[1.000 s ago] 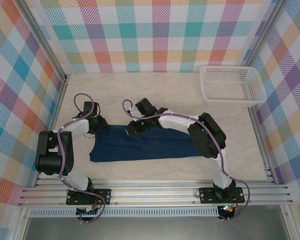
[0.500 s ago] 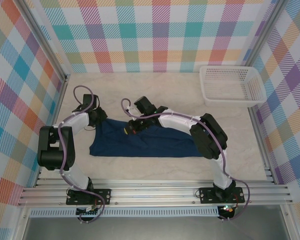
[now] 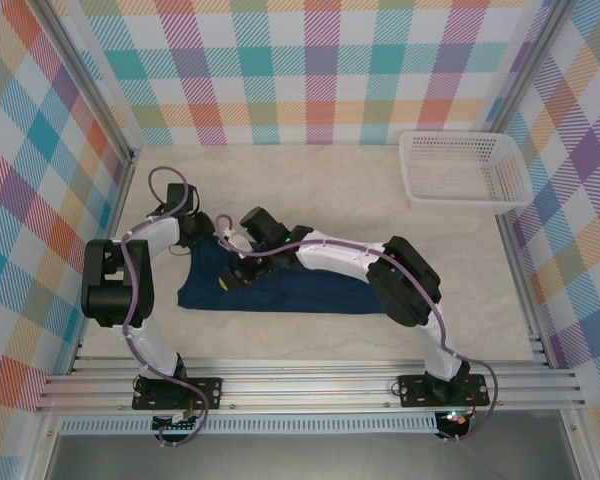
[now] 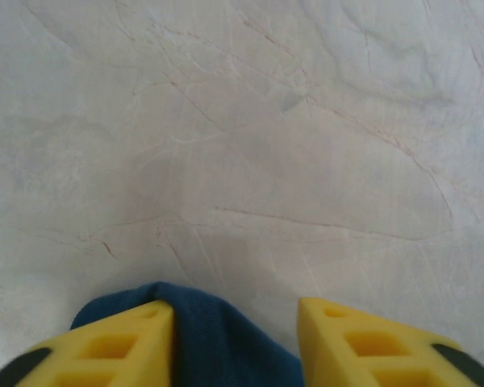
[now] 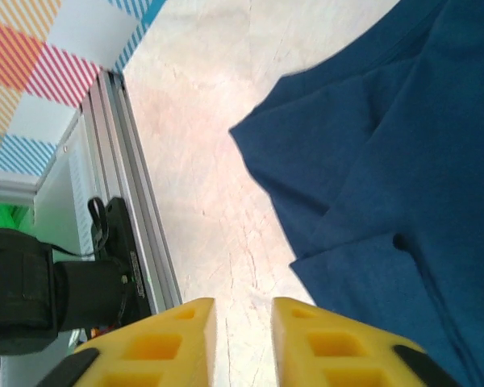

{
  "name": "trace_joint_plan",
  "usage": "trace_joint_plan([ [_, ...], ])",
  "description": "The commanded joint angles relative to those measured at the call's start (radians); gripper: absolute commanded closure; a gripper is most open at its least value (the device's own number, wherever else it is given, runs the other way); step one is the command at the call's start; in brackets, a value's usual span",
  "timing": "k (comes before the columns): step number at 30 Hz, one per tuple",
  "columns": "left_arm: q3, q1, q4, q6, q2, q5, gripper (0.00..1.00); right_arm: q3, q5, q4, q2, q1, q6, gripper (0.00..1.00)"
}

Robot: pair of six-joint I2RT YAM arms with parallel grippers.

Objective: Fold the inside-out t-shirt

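Observation:
The dark navy t-shirt (image 3: 300, 290) lies as a long folded strip across the table in front of the arms. My left gripper (image 3: 205, 240) sits at its back left corner. In the left wrist view the left gripper (image 4: 235, 310) is open, and a fold of the t-shirt (image 4: 210, 339) lies loose between the yellow fingers, against the left one. My right gripper (image 3: 230, 275) hovers over the shirt's left end. In the right wrist view the right gripper (image 5: 242, 306) is open a little over bare table, with the t-shirt (image 5: 387, 161) just to its right.
A white plastic basket (image 3: 465, 170) stands at the back right. An aluminium rail (image 3: 310, 380) runs along the near edge, seen also as the rail (image 5: 137, 218) beside the left arm's black base (image 5: 32, 290). Plaid walls close in the table.
Both grippers have parted their jaws. The right gripper has slid left along the shirt to its left end. The left gripper has shifted back, and the shirt's left corner now reaches further back.

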Motion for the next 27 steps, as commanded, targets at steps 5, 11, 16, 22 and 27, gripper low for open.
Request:
trace_joint_plan([
  [5, 0.002, 0.029, -0.001, -0.009, -0.075, 0.037, 0.47, -0.010, 0.095, -0.109, -0.054, -0.026, -0.092, 0.69],
  [11, -0.104, 0.028, 0.008, -0.024, -0.225, 0.032, 0.35, -0.183, 0.096, -0.113, -0.190, -0.089, -0.097, 0.64],
  [16, -0.256, 0.027, 0.017, -0.044, -0.373, 0.081, 0.25, -0.285, 0.206, -0.210, -0.288, -0.163, -0.096, 0.61],
  [22, -0.370, 0.028, 0.022, -0.021, -0.476, 0.020, 0.14, -0.269, 0.161, -0.164, -0.274, -0.207, -0.060, 0.55],
  [27, -0.320, 0.029, -0.035, 0.068, -0.403, 0.030, 0.10, -0.249, 0.147, -0.138, -0.251, -0.203, -0.055, 0.55],
])
